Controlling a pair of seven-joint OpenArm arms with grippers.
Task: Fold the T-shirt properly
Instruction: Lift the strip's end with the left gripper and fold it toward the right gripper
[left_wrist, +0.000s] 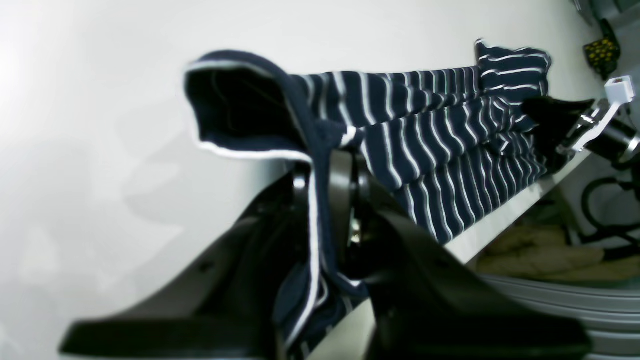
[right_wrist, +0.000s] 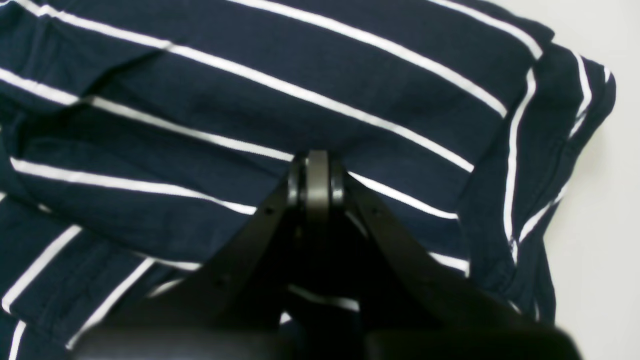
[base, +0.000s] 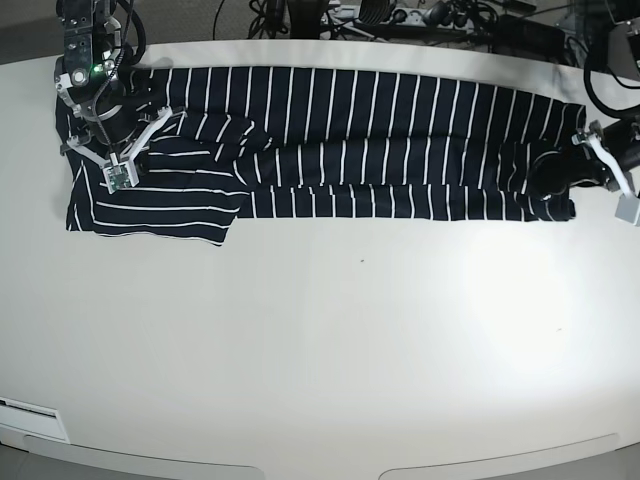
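The T-shirt (base: 330, 140), dark navy with thin white stripes, lies stretched in a long band across the far side of the white table (base: 330, 330), one sleeve spread at the left. My left gripper (left_wrist: 327, 150) is shut on a white-edged end of the shirt and holds it a little off the table; it shows at the shirt's right end in the base view (base: 555, 170). My right gripper (right_wrist: 317, 167) is shut with its tips pinched into the striped cloth (right_wrist: 210, 115) near the shirt's other end. It also shows in the base view (base: 88, 128) and far off in the left wrist view (left_wrist: 550, 117).
Cables and a power strip (base: 400, 15) lie behind the table's far edge. The table's edge (left_wrist: 500, 220) runs close beside the shirt in the left wrist view, with floor clutter beyond. White tabletop stretches in front of the shirt.
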